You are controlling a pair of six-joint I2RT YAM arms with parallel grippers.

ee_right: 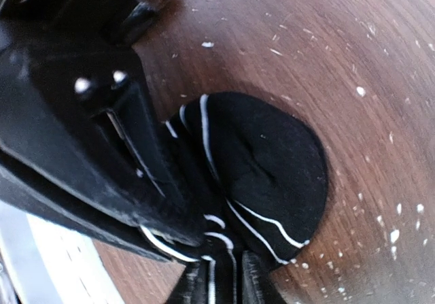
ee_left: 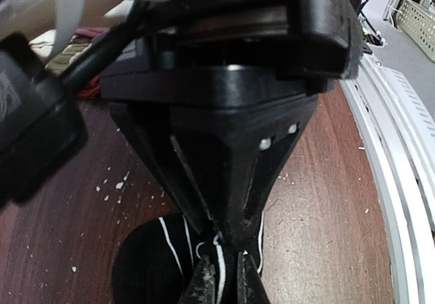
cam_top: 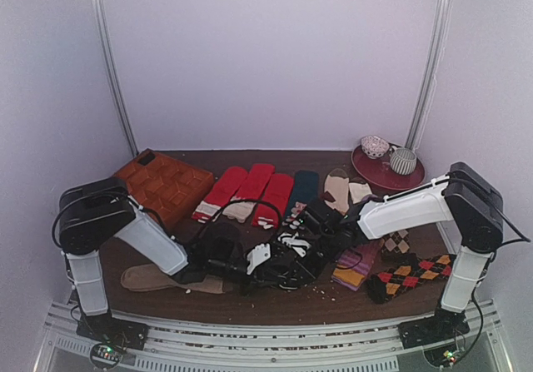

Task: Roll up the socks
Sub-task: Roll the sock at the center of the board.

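Top external camera looks down on a brown counter (cam_top: 275, 303) with many socks on it. Three long red socks (cam_top: 254, 185) lie at the back. One tan sock (cam_top: 158, 280) lies by the left arm. Diamond-pattern socks (cam_top: 412, 274) lie front right. An orange tray (cam_top: 166, 187) sits back left. A red plate (cam_top: 383, 177) holds two cups (cam_top: 375, 146).

The left tool (ee_left: 223, 280) is closed on the black socks (ee_left: 146, 270) with thin white stripes. The right tool (ee_right: 221, 287) pinches them too. Each tool's big black body blocks the other camera. The black socks lie front middle, between both arms. How many, I cannot tell.
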